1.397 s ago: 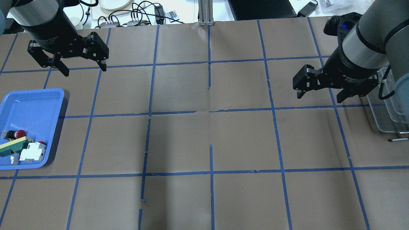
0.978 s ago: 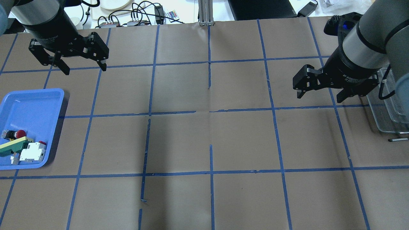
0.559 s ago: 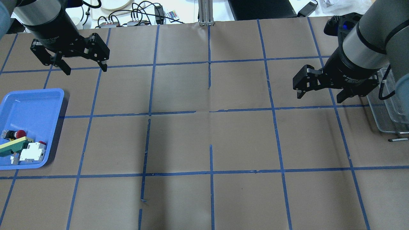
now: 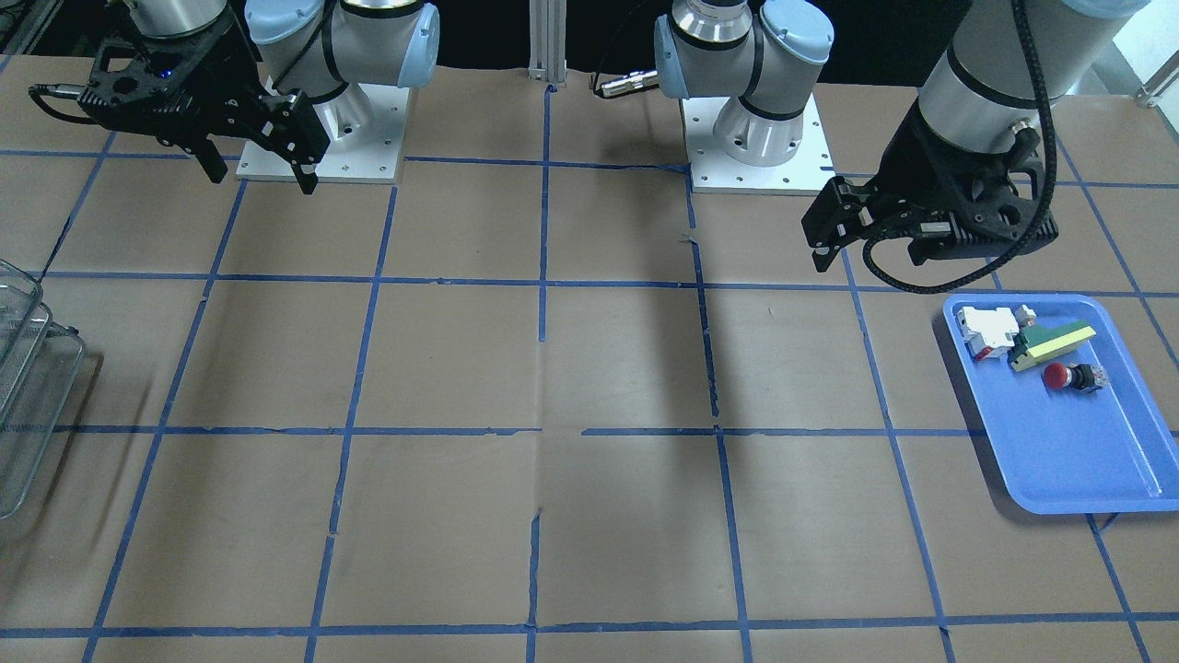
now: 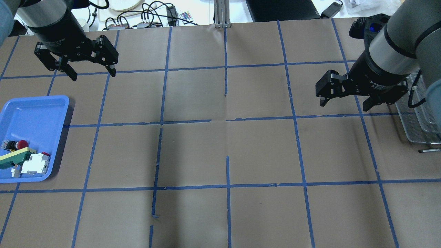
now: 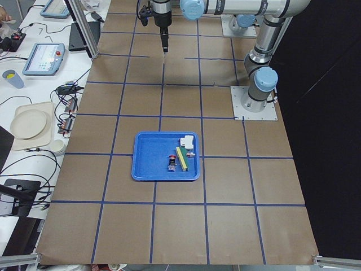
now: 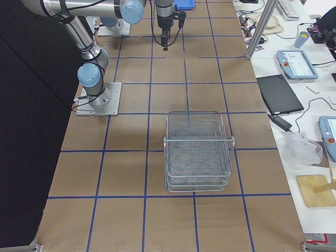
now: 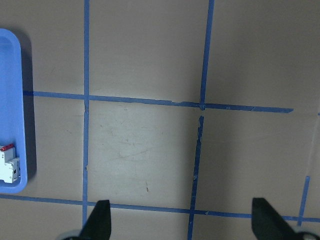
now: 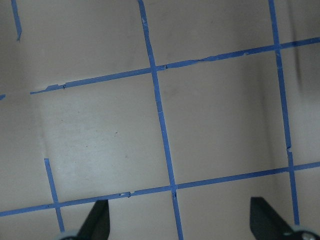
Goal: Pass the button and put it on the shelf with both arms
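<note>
The button (image 5: 21, 144), with a red head and black body, lies in the blue tray (image 5: 34, 110) at the table's left end; it also shows in the front view (image 4: 1061, 376) and the left exterior view (image 6: 172, 164). My left gripper (image 5: 93, 75) is open and empty, held above the table beyond the tray, apart from the button. Its fingertips frame bare paper in the left wrist view (image 8: 182, 220). My right gripper (image 5: 344, 106) is open and empty, just left of the wire-mesh shelf (image 5: 418, 120). The shelf shows whole in the right exterior view (image 7: 198, 152).
A white-and-red switch (image 5: 34, 164) and a green-and-yellow wedge (image 5: 13, 157) lie in the tray beside the button. The tray's edge shows in the left wrist view (image 8: 10, 100). Brown paper with blue tape lines covers the table. Cables and devices lie past the far edge.
My left gripper has barely moved and stayed open. The right arm, the button and the tray have not moved.
</note>
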`<act>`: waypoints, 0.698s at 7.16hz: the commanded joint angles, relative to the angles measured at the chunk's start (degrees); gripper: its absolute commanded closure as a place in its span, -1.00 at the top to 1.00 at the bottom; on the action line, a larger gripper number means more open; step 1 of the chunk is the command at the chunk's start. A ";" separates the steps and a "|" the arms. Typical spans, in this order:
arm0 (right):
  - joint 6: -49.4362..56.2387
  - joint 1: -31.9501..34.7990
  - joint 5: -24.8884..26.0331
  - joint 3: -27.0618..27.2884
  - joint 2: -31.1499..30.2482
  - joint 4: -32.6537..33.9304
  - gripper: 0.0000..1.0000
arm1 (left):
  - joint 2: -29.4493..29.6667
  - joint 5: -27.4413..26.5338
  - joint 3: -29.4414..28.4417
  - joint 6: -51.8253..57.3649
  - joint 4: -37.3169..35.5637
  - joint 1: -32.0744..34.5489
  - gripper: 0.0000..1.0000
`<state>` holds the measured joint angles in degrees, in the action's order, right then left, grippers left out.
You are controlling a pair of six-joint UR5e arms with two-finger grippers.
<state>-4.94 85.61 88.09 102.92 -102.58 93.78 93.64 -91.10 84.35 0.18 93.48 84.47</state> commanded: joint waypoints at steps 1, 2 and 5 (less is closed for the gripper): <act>0.02 0.00 -0.03 0.00 0.01 0.00 1.00 | -0.21 3.30 1.17 -0.97 -2.69 0.35 1.00; -0.07 -0.09 -0.03 0.00 0.01 0.00 1.00 | -0.39 3.30 0.82 -1.49 -2.69 0.35 1.00; -0.16 0.00 -0.11 0.09 0.01 0.18 1.00 | -1.62 2.15 5.04 -1.49 -1.02 -0.09 1.00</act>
<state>-5.05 85.60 88.01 102.95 -102.57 93.90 92.40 -88.60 87.83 -1.41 92.34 84.79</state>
